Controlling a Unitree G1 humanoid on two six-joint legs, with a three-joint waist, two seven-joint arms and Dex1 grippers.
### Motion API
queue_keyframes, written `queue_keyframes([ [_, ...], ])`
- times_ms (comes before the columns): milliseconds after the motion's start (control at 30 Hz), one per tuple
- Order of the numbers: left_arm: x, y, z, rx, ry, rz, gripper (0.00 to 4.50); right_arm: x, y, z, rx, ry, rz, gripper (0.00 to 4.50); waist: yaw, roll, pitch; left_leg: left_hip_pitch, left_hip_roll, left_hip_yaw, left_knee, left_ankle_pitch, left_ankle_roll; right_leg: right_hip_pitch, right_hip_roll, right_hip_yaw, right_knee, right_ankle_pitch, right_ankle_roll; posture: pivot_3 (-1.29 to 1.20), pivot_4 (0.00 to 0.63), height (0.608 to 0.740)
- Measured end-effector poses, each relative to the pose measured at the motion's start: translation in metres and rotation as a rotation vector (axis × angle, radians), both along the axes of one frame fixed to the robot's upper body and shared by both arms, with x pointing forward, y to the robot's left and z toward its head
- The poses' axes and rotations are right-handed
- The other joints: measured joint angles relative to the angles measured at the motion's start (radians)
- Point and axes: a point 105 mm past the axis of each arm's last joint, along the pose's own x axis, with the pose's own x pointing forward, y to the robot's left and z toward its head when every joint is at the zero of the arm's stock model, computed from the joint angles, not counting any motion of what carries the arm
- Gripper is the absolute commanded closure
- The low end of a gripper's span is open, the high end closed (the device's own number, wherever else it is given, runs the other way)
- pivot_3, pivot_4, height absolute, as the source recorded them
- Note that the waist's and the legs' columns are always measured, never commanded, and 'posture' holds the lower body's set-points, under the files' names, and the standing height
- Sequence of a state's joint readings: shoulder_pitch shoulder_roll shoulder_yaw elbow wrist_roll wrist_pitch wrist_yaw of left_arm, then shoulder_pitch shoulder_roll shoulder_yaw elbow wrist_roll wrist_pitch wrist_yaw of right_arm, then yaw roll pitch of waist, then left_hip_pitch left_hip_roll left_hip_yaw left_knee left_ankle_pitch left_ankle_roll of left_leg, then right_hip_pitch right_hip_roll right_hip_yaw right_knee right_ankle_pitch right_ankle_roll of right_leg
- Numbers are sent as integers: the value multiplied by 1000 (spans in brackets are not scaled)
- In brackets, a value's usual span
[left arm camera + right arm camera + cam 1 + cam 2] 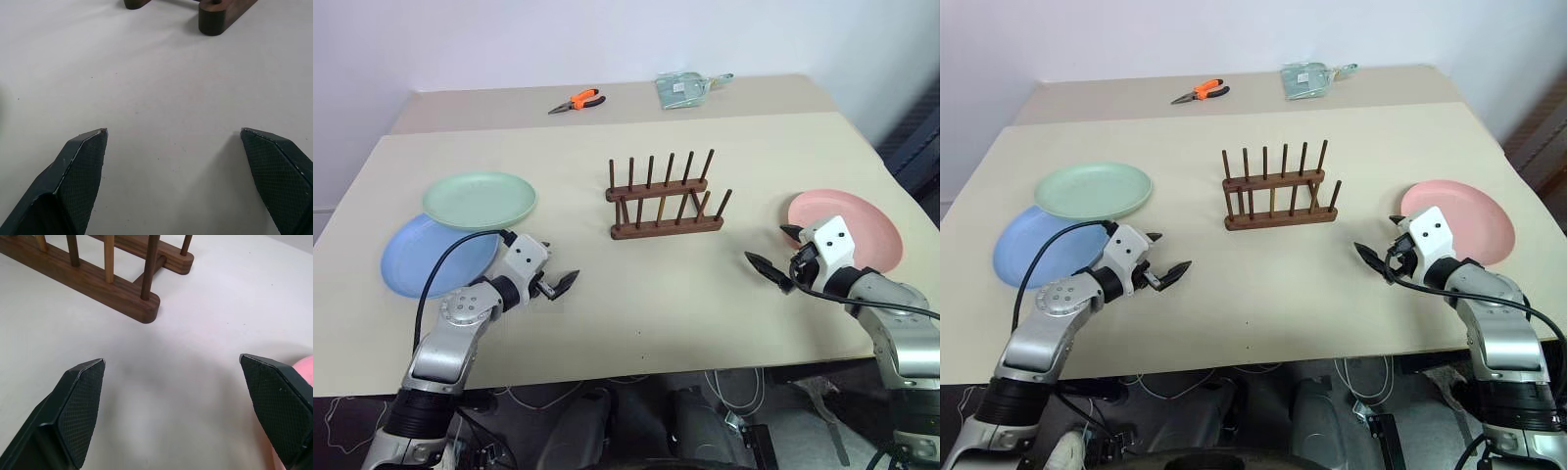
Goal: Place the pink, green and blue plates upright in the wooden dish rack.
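Both claws — left claw [551, 279] and right claw [775, 252] — hover spread wide and empty over the tabletop [636, 313], flanking the wooden dish rack [664, 201] — blue plate [431, 257] under green plate [480, 199] left, pink plate [862, 223] right.

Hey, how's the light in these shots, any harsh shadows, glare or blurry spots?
Head views: soft, even light; the wooden dish rack casts only a faint shadow, no glare on the table. Left wrist view: the left claw fingertips look sharp. Right wrist view: diffuse shadow between the right claw fingers.
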State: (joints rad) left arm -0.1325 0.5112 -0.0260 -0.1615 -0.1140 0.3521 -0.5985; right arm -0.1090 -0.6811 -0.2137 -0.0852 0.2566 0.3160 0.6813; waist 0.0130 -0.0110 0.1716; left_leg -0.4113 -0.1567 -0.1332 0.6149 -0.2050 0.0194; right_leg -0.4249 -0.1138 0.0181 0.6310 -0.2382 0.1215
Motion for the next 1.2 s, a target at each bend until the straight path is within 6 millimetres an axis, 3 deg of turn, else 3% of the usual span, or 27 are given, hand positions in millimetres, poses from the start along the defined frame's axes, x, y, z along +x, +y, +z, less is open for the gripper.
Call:
queue_keyframes([
  [467,6,-13,0,-29,6,-22,60,3,25,7,32,13,86,0,2,0,0,0,0,0,0,0,0,0,0,0,0,0,1,0,150,719],
  [700,55,-56,7,4,18,-196,60,-2,46,4,40,-23,75,0,3,0,0,0,-1,-1,1,0,0,1,0,-2,0,1,2,0,150,719],
  [933,84,-109,8,17,67,-394,60,-16,46,7,36,-51,15,0,18,-1,0,0,-2,-1,2,1,3,2,-2,-3,0,1,3,0,150,719],
  [1033,86,-123,6,10,82,-442,867,-24,41,4,33,-48,-26,0,28,-1,-1,0,-2,-1,2,0,4,2,-2,-3,0,1,4,0,150,719],
  [1200,78,-134,1,-6,86,-525,3330,-27,39,2,27,-47,-52,0,26,-1,-1,0,-2,-1,5,0,4,4,-2,-3,0,1,4,0,150,719],
])
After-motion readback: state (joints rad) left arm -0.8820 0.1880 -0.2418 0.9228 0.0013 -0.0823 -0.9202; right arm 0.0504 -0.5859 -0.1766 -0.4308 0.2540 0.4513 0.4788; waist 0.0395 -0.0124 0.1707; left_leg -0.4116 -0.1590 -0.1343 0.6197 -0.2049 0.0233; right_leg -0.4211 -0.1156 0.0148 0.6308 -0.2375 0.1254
